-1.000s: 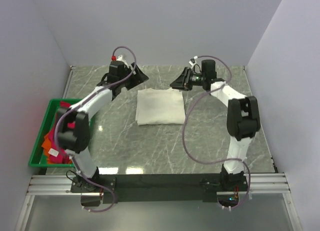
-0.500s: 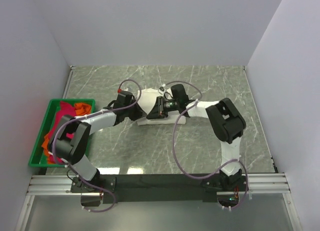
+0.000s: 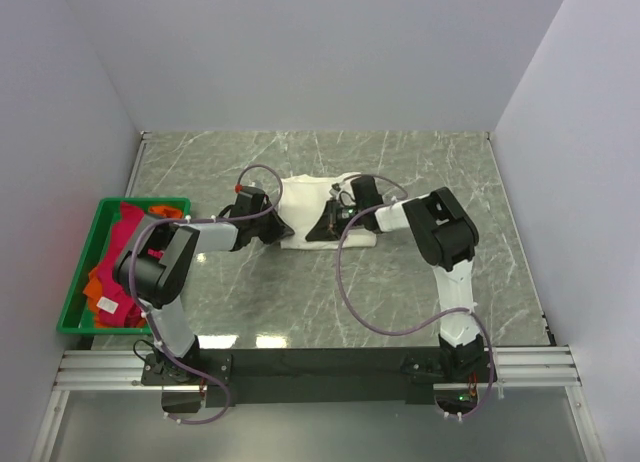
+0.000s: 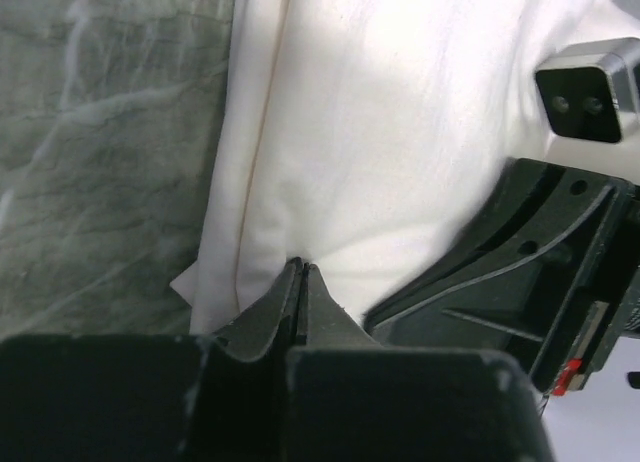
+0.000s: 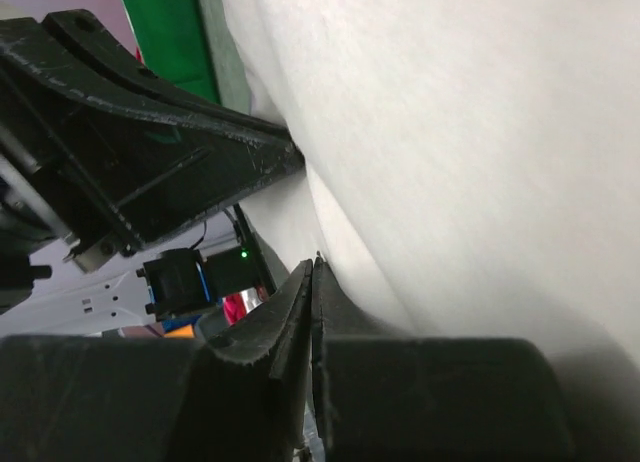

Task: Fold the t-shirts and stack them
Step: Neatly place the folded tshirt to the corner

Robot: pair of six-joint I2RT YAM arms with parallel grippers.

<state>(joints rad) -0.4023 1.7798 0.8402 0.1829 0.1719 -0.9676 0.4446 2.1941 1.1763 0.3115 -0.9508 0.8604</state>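
The cream t-shirt (image 3: 318, 204) lies folded on the marble table, mid-field. Both grippers sit low at its near edge. My left gripper (image 3: 284, 229) is at its near-left corner. In the left wrist view its jaws (image 4: 300, 266) are shut, with the cream cloth (image 4: 400, 132) puckering into the tips. My right gripper (image 3: 326, 228) is at the middle of that edge. Its jaws (image 5: 314, 262) are shut too, sliding over the cloth. A crimson-pink t-shirt (image 3: 135, 240) and an orange one (image 3: 97, 283) lie heaped in the crate.
A green plastic crate (image 3: 70, 300) stands at the table's left edge. White walls close in the left, back and right. The two wrists are a few centimetres apart, and the right gripper's black body (image 4: 520, 272) fills the left wrist view's right side.
Both arms swung from the table's far side down to the shirt's near edge. Both grippers shut there, and the shirt's near edge has bunched up.
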